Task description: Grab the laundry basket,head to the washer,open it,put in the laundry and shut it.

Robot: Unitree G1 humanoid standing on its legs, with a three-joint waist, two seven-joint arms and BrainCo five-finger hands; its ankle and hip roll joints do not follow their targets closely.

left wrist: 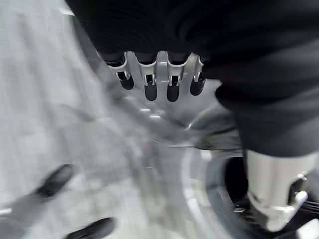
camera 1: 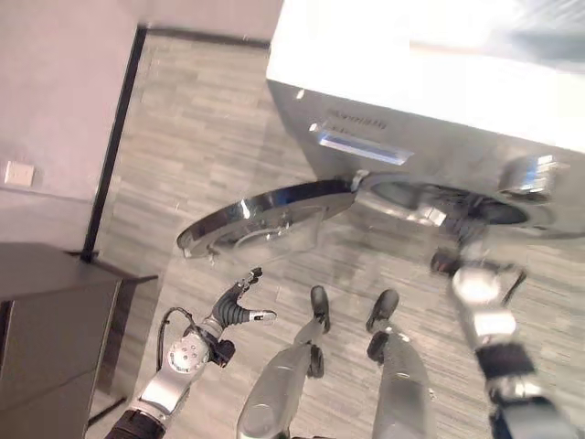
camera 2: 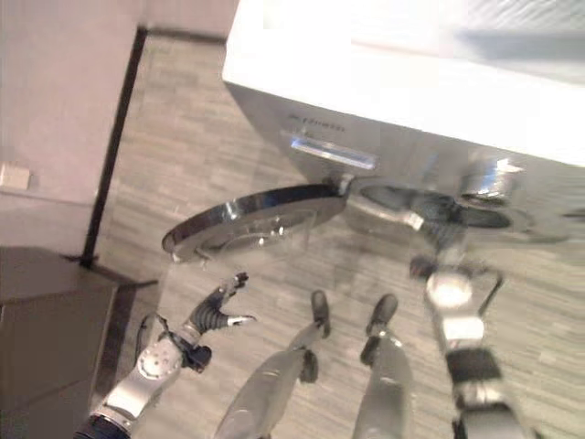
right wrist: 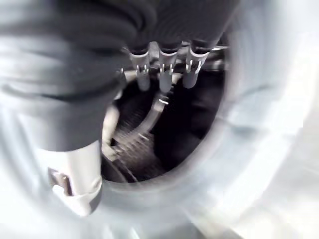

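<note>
Our right hand (camera 1: 454,240) reaches into the open washer (camera 1: 439,101) while the left hand (camera 1: 239,306) hangs free below the door (camera 1: 265,215).

The round door stands swung wide to our left, its chrome rim level over bare wood floor (camera 1: 210,119), and our left hand, fingers loose and apart, holds nothing just beneath that rim. Our right hand is at the drum mouth (right wrist: 164,134), fingers straight and gripping nothing, pointing past the grey seal. Dark laundry (right wrist: 189,119) lies inside the drum. A dark cabinet (camera 1: 55,329) edges the floor at our left.
</note>
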